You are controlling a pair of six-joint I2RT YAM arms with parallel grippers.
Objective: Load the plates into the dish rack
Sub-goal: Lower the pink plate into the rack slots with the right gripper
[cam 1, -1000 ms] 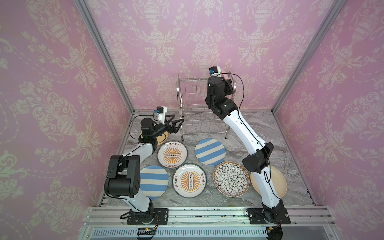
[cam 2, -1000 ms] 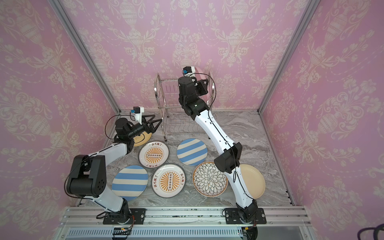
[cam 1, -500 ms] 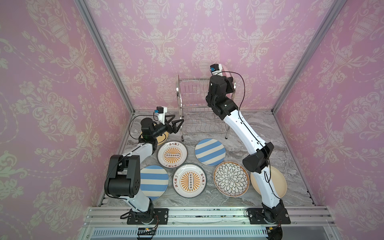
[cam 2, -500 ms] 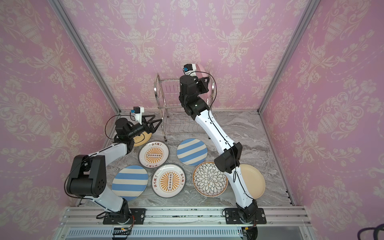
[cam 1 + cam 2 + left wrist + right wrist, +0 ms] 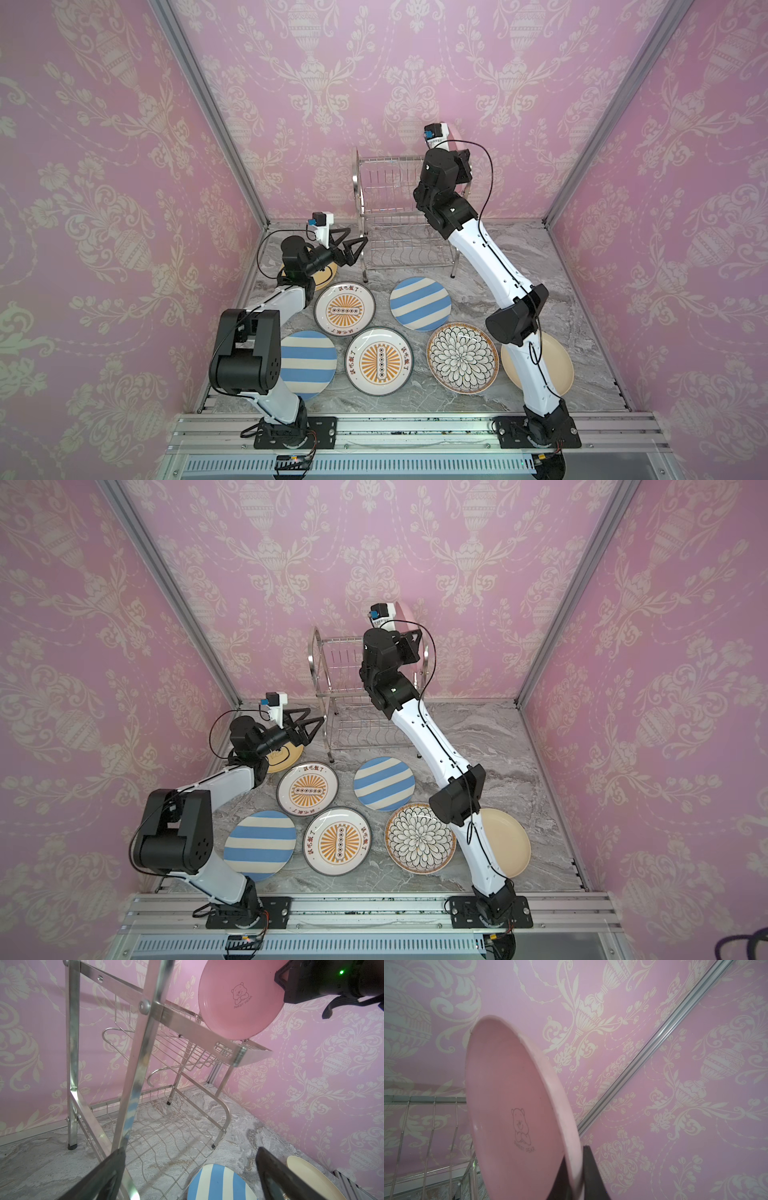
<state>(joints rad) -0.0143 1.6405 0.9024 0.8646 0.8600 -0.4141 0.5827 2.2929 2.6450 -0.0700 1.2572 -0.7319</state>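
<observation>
- We see the smooth matte pink plate (image 5: 239, 999) standing on edge at the upper shelf of the shiny steel-wire dish rack (image 5: 388, 208). The right gripper (image 5: 575, 1159) has its jaws clamped on the plate's rim.
- The left gripper (image 5: 356, 237) has its black triangular jaws apart, near a tubular rack leg.
- Glossy round blue-striped plates (image 5: 419, 303), a black-petal plate (image 5: 462, 358) and a plain beige plate (image 5: 557, 365) lie flat on the grey marbled tabletop (image 5: 478, 266).
- Under a line-drawn bear, the pink plate reads "SWEET BEAR".
- The orange sunburst plates (image 5: 344, 309) carry red Chinese characters on their rims.
</observation>
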